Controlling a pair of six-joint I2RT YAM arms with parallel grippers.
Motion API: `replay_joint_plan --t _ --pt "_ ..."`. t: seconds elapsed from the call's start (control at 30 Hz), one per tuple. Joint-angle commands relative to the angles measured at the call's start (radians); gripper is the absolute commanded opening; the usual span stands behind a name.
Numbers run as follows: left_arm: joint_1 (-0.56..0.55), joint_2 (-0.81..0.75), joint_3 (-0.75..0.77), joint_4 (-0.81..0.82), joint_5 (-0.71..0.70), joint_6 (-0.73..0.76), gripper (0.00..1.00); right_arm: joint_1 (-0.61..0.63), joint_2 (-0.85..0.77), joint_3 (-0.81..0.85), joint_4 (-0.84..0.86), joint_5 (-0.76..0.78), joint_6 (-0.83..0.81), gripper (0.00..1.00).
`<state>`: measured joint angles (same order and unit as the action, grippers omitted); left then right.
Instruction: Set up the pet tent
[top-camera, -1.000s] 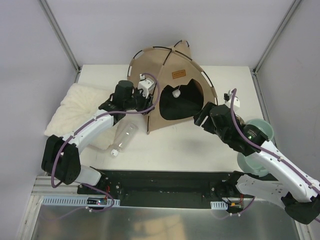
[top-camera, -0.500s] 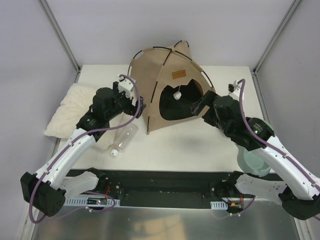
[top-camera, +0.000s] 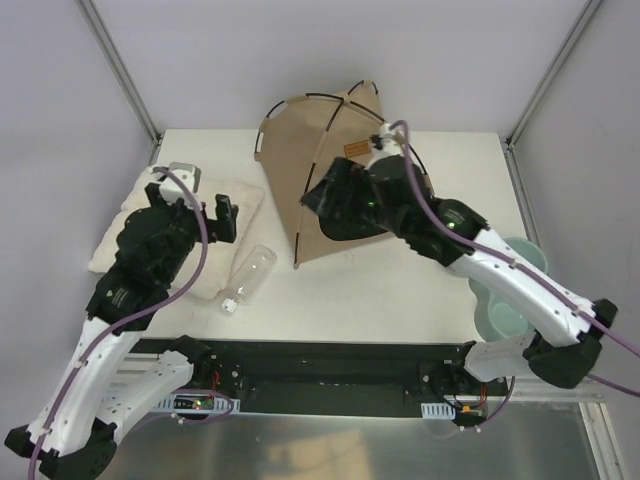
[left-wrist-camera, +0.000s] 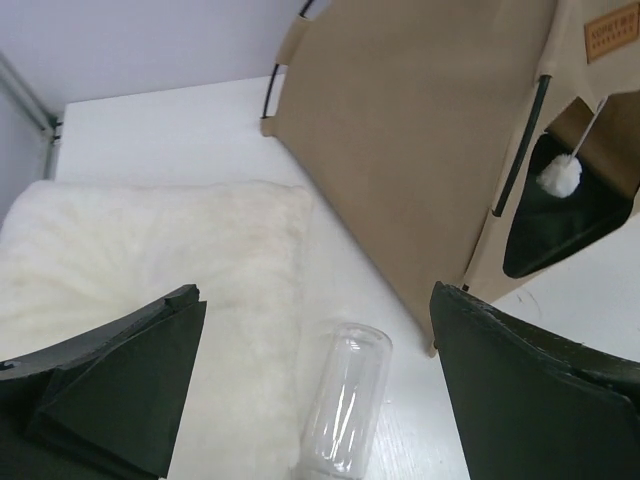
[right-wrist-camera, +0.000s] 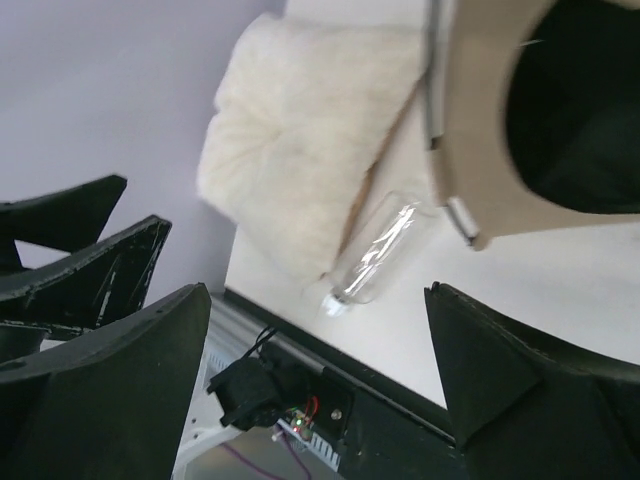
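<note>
The pet tent (top-camera: 300, 150) stands upright at the back middle of the table, tan fabric with thin black poles and a brown label (top-camera: 357, 148). In the left wrist view the tent (left-wrist-camera: 420, 130) shows its white pompom (left-wrist-camera: 560, 175) hanging in the dark doorway. My left gripper (top-camera: 195, 200) hovers open over the pillow, away from the tent, nothing between its fingers (left-wrist-camera: 120, 400). My right gripper (top-camera: 318, 200) hangs open in front of the doorway and covers most of it from above. It holds nothing, and its wrist view shows the tent's front corner (right-wrist-camera: 490, 150).
A cream fluffy pillow (top-camera: 130, 225) lies at the left edge. A clear plastic bottle (top-camera: 247, 277) lies on its side between pillow and tent, seen below my left gripper (left-wrist-camera: 345, 410). A pale green bowl (top-camera: 510, 300) sits at the right, partly under my right arm.
Both grippers opened wide and let go of the tent. My left arm drew back left over the pillow. My right arm swung left across the tent's doorway.
</note>
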<state>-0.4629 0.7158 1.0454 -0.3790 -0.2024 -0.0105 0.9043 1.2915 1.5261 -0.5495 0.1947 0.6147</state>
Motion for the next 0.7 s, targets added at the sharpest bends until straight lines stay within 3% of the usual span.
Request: replay_joint_plan --t 0.0,0.17,0.3,0.43,0.67 --pt "0.009 -0.094 0.080 -0.159 -0.144 -0.092 0.99 0.128 0.147 0.084 0.147 -0.029 -0.021 0.96" --pt "0.009 -0.167 0.143 -0.265 -0.242 -0.115 0.98 0.218 0.392 0.230 0.157 0.141 -0.003 0.99" --pt "0.009 -0.214 0.186 -0.328 -0.417 -0.143 0.98 0.255 0.665 0.480 0.091 0.251 -0.024 0.99" --pt "0.009 -0.249 0.199 -0.351 -0.486 -0.157 0.98 0.258 0.892 0.767 -0.012 0.342 0.025 0.99" --pt "0.007 -0.268 0.209 -0.402 -0.491 -0.178 0.98 0.240 1.086 0.864 0.028 0.393 0.013 0.99"
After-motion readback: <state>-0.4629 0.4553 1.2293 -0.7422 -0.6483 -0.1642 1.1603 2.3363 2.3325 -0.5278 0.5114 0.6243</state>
